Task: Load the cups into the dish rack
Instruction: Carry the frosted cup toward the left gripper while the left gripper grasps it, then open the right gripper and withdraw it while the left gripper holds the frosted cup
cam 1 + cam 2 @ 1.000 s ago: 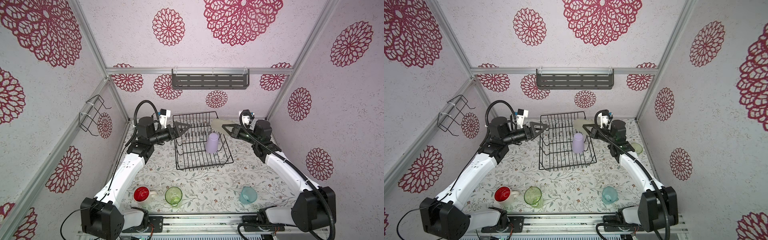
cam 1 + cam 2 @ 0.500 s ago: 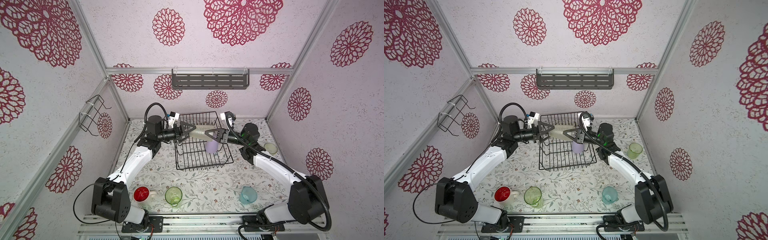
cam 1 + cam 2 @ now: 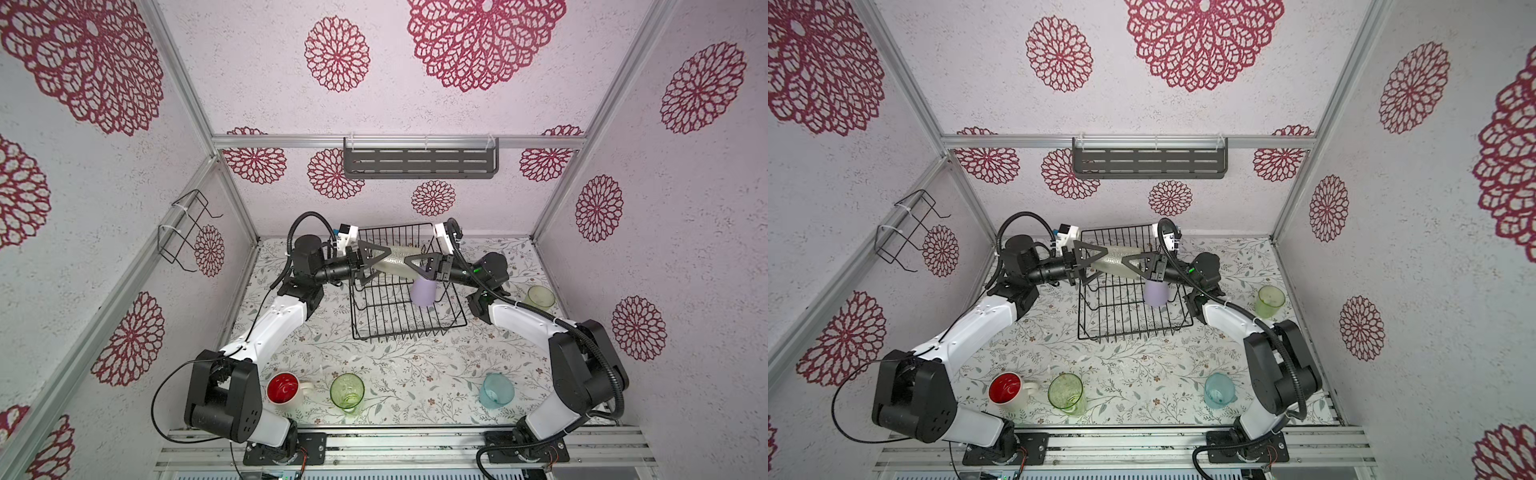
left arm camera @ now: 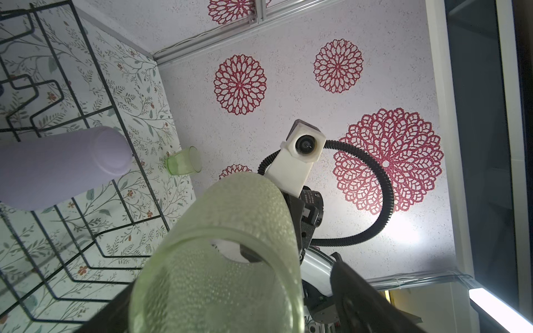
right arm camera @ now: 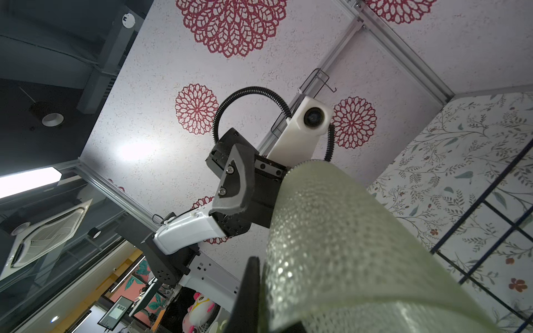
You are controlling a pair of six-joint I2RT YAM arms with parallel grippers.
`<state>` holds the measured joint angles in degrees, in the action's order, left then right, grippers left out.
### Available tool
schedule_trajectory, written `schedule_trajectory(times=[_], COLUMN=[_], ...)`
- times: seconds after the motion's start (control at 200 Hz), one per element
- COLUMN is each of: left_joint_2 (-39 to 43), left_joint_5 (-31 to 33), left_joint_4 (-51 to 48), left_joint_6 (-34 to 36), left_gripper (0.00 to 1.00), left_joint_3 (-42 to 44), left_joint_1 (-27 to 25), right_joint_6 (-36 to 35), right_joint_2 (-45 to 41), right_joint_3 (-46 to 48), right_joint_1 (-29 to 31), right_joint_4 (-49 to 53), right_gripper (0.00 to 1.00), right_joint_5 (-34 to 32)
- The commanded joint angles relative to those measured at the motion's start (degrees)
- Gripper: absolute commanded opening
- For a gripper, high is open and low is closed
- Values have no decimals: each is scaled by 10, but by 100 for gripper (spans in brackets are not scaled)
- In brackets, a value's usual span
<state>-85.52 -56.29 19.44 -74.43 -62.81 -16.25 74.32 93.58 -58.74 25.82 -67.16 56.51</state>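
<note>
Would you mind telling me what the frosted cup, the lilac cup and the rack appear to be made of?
The frosted cup: probably translucent plastic, possibly glass; dimpled surface that lets light through. The lilac cup: likely opaque plastic, smooth and matte, without glints. The rack: thin black wire, seemingly coated metal, though the coating is a guess.

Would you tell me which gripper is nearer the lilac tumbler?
Right. The right gripper hangs just above the lilac tumbler; the left gripper sits farther left, over the dish rack.
</note>
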Motion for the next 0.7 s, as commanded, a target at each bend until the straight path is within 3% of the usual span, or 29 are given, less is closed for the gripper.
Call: schedule_trajectory(times=[0.0, 0.13, 0.365, 0.44, 0.57, 0.696], left_joint_2=[-5, 1, 7, 8, 14, 15], left_joint_5=[6, 43, 56, 58, 67, 72], left_joint_4=[-36, -164, -168, -168, -151, -151], left_joint_6=[23, 108, 113, 112, 110, 110], left_gripper=[89, 89, 87, 85, 80, 75], left_joint_3=[-13, -38, -36, -35, -25, -23], left_joint_1=[-4, -4, -4, -4, -3, 3], right_joint_6=[14, -15, -11, -18, -96, -153], right_joint_2=[-2, 7, 25, 22, -2, -28], right_joint_3=[-25, -32, -34, -31, -17, -5], right_joint_1=[9, 16, 22, 21, 21, 22], right_joint_4=[-57, -19, -20, -9, 80, 157], right_gripper=[0, 0, 0, 7, 19, 38], right_joint_5=[17, 21, 13, 4, -31, -69])
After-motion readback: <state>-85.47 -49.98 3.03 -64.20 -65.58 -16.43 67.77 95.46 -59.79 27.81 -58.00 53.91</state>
